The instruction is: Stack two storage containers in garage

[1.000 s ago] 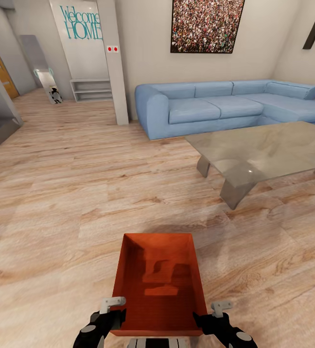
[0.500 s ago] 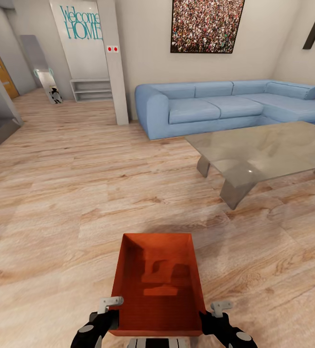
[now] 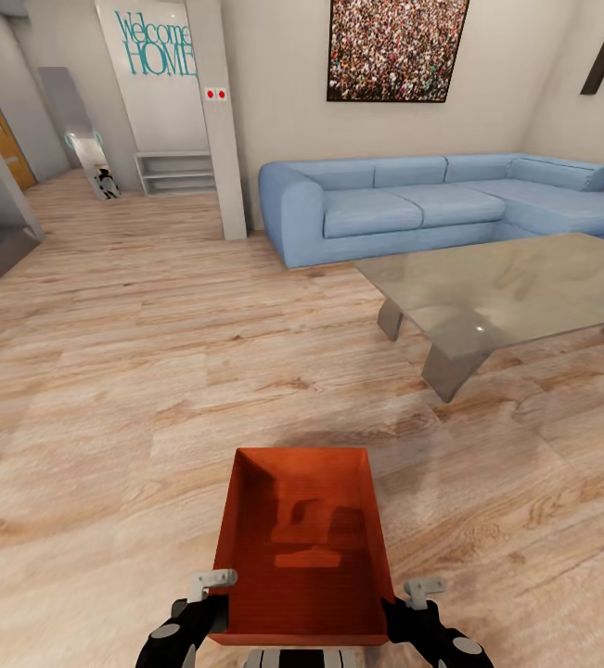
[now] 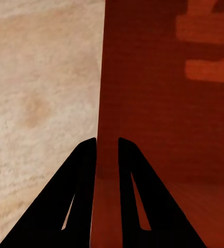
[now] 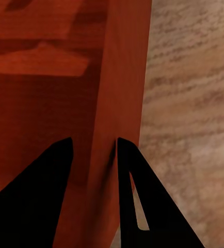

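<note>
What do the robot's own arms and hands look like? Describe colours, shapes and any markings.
In the head view, the left hand and right hand are black, rounded bodies with light grey round caps and small grey angled brackets on top. In the wrist views, the fingers are flat black tapering wedges, with narrow triangular slots. No cables or markings are visible.

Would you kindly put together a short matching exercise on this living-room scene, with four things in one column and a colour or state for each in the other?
Things:
1. storage container
2. sofa
3. coffee table
4. left gripper

Colour or state:
A. light blue
B. closed over a side wall of the bin
C. orange-red, lidless
D. grey glass top

Pairs: 1-C, 2-A, 3-D, 4-B
</note>
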### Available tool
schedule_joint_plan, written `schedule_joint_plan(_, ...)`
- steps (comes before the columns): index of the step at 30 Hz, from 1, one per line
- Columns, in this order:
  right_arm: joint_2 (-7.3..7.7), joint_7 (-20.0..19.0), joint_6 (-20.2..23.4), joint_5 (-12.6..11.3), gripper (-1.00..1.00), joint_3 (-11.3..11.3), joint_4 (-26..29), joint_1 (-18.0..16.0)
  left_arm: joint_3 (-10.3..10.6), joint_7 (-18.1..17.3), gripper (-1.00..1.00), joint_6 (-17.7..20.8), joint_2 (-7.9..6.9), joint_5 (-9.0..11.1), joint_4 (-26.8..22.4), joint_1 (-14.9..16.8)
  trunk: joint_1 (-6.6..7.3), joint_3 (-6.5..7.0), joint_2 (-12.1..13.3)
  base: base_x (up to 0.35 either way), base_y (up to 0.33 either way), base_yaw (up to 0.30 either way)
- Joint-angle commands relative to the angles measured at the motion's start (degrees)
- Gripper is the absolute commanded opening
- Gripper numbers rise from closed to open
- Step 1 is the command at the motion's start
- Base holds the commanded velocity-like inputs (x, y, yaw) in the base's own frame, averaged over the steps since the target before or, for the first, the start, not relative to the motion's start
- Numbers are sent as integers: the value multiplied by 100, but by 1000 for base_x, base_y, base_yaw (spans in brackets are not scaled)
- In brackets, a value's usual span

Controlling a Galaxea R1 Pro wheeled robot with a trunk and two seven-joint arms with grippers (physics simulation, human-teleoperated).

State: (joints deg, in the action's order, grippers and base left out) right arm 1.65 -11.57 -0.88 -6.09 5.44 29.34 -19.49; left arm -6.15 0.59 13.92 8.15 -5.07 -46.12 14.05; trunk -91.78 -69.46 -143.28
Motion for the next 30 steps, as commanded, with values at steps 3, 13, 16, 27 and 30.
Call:
schedule_joint_plan(3,11,20,-4,-51,-100,27,-7,-3,-36,12,-100,32,9,-134,-10,1,1,-5,-2,0,0,0)
schedule_joint_plan(13,11,-38,1,-59,-100,27,-7,-3,-33,12,-100,32,18,-134,-2,-1,1,-5,-2,0,0,0)
schedule_joint_plan(16,11,-38,1,-59,-100,27,-7,-3,-33,12,-100,32,14,-134,-2,0,1,-5,-2,0,0,0)
schedule_joint_plan(27,11,-39,1,-59,-100,27,-7,-3,-35,54,-100,49,13,-134,-11,1,77,138,124,0,0,0)
schedule_joint_plan(30,11,-34,1,-53,-100,27,-7,-3,-36,63,-100,49,18,-134,-11,4,143,191,244,0,0,0)
